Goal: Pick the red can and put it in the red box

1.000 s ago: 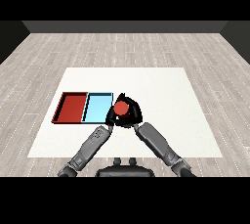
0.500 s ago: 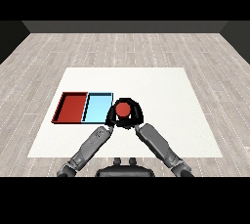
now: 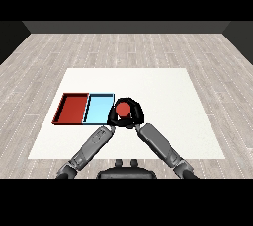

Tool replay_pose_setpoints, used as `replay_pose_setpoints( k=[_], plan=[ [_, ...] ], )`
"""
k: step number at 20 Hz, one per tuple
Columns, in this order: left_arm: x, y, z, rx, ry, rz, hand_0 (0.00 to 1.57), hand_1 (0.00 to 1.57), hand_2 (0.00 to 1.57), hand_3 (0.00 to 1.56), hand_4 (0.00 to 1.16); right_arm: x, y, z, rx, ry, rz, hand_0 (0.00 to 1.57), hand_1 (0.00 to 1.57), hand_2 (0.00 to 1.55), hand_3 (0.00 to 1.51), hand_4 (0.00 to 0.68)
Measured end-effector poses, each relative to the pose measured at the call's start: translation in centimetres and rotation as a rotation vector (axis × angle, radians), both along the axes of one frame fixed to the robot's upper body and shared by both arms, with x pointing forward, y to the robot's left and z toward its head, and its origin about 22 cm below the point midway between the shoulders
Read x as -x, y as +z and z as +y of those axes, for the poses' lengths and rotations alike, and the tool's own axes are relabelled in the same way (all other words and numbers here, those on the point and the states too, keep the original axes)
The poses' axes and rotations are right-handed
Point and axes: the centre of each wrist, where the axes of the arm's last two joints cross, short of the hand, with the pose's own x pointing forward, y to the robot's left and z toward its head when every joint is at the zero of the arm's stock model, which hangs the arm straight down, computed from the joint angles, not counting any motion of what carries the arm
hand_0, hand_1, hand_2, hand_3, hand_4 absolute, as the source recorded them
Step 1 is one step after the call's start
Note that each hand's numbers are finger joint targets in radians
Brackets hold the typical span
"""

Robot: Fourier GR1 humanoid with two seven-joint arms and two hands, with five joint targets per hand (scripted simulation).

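One red can [image 3: 123,109] sits in the curl of the right hand [image 3: 134,116], just beside the light blue tray [image 3: 98,108].

Head view: two trays lie side by side on the white table [image 3: 163,92], the red tray [image 3: 72,108] at the left and the light blue one touching its right edge. The can's round red top shows just past the blue tray's right rim, and the right hand's black fingers wrap round it from the right and behind, holding it. The right forearm [image 3: 160,145] runs in from the lower right corner. The left hand [image 3: 112,119] is close against the can's left side, at the near right corner of the blue tray; whether its fingers are curled or straight cannot be told here. Its grey forearm [image 3: 90,147] comes up from the lower left. Grey plank floor [image 3: 128,50] surrounds the table.
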Motion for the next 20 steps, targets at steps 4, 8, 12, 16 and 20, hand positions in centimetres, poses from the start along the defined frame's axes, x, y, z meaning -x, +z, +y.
replay_pose_setpoints(
  k=[4, 8, 12, 16, 20],
  plan=[
    [-0.2, 0.1, 0.4, 0.018, -0.004, 0.001, 1.57, 1.57, 1.56, 1.49, 1.12, -0.2, 0.0, 0.3, -0.034, 0.019, 0.006, 1.25, 1.25, 1.26, 1.2, 0.0],
    [-0.2, 0.1, 0.0, 0.037, -0.008, -0.015, 1.57, 1.57, 1.57, 1.49, 1.14, -0.1, 0.4, -0.1, -0.036, 0.047, 0.005, 0.0, 0.0, 0.0, 0.0, 0.0],
    [-0.2, 0.5, -0.3, 0.046, 0.0, -0.022, 1.57, 1.57, 1.57, 1.49, 1.15, -0.2, 1.0, -0.5, -0.033, 0.056, -0.003, 0.0, 0.0, 0.0, 0.0, 0.0],
    [-0.2, 0.1, -0.5, 0.045, -0.008, -0.029, 1.57, 1.57, 1.57, 1.48, 1.15, -0.2, 1.6, -0.5, -0.024, 0.047, -0.027, 0.0, 0.0, 0.0, 0.0, 0.0],
    [0.2, -0.1, -1.1, 0.029, -0.027, -0.017, 1.57, 1.57, 1.57, 1.49, 1.15, -0.3, 2.1, -0.9, -0.005, 0.024, -0.053, 0.0, 0.0, 0.0, 0.0, 0.0]
  ],
)
